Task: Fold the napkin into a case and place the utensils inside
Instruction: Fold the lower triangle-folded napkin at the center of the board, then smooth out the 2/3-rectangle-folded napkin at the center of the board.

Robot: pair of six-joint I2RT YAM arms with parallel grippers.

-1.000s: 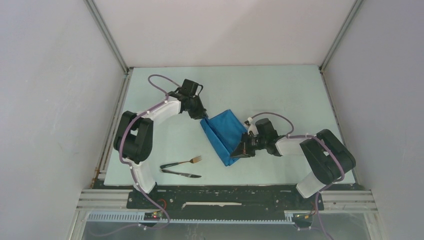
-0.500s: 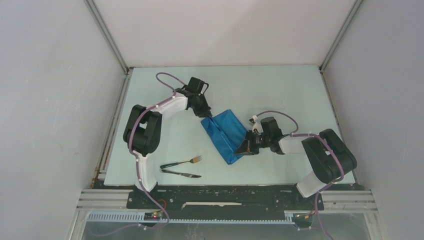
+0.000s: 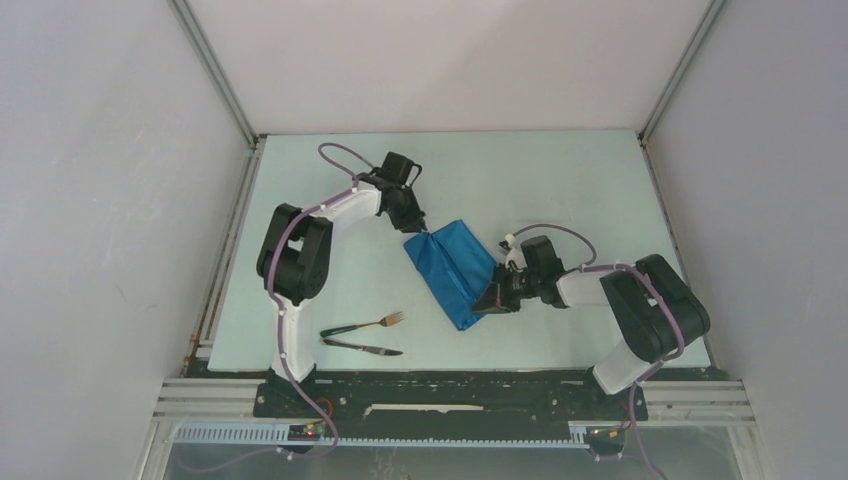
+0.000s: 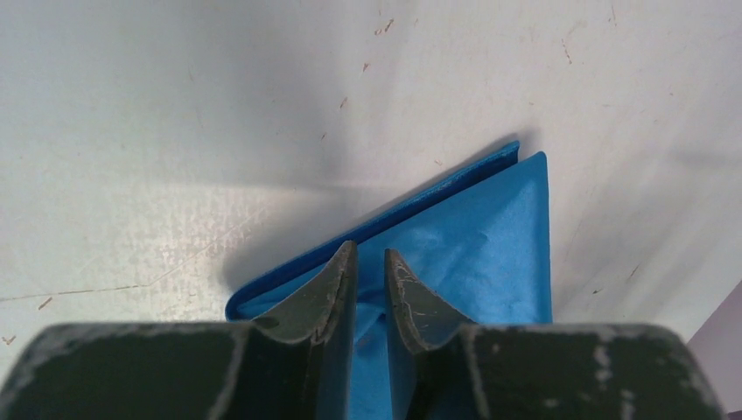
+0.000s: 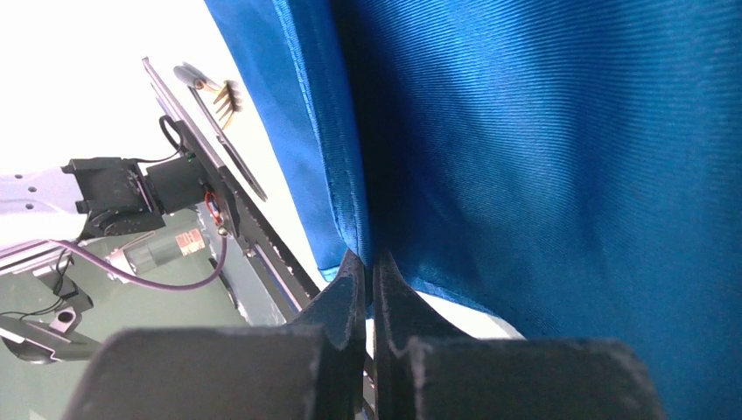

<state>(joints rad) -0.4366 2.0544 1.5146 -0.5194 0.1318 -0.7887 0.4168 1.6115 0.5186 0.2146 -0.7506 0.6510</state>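
The blue napkin (image 3: 452,268) lies folded into a long slanted strip mid-table. My left gripper (image 3: 419,230) pinches its far-left corner; in the left wrist view the fingertips (image 4: 346,262) stand narrowly apart with a ridge of napkin (image 4: 490,227) bunched between them. My right gripper (image 3: 492,300) is shut on the cloth's near right edge, just above the table top. The fork (image 3: 366,324) and the knife (image 3: 362,347) lie side by side near the front edge, left of the napkin and apart from both grippers.
The pale table (image 3: 560,180) is bounded by grey walls and metal rails on three sides. The black base rail (image 3: 450,395) runs along the near edge. The fork's tines (image 5: 229,94) show at the upper left of the right wrist view.
Both grippers kept their hold. The left arm's elbow swung right and its gripper edged right. The right gripper drew slightly right, and the napkin shifted a little with them.
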